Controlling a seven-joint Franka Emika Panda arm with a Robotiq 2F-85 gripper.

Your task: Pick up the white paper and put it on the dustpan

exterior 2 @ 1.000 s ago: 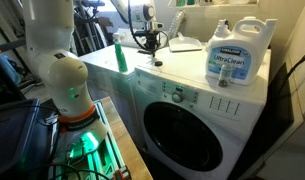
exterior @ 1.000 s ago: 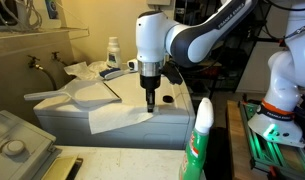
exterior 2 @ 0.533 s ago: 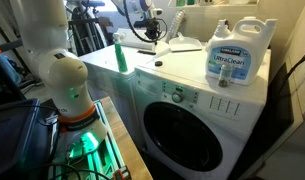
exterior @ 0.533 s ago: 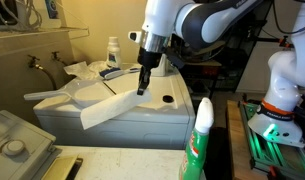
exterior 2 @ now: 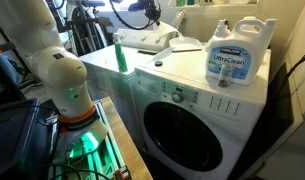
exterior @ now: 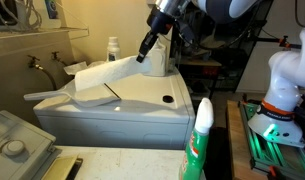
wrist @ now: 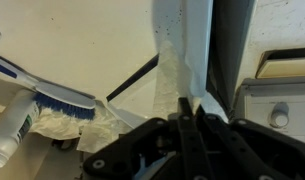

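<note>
White paper (exterior: 108, 72) pinched in claw (exterior: 142, 56), hanging above dustpan (exterior: 87, 97); wrist view alone shows blue brush (wrist: 62, 98).

Centre of frame: washer top (exterior: 142, 106) bare right of dustpan (exterior: 67, 96), apart from small dark round spot (exterior: 168, 99). White paper (exterior: 107, 72), pinched in gripper (exterior: 142, 55), hangs across air above dustpan. Crumpled tissue (exterior: 77, 69) and small bottle (exterior: 113, 47) crowd upper left. Spray bottle (exterior: 200, 140) blocks lower right foreground. In an exterior view, detergent jug fills right end; green bottle (exterior 2: 119, 57) stands left of centre.
</note>
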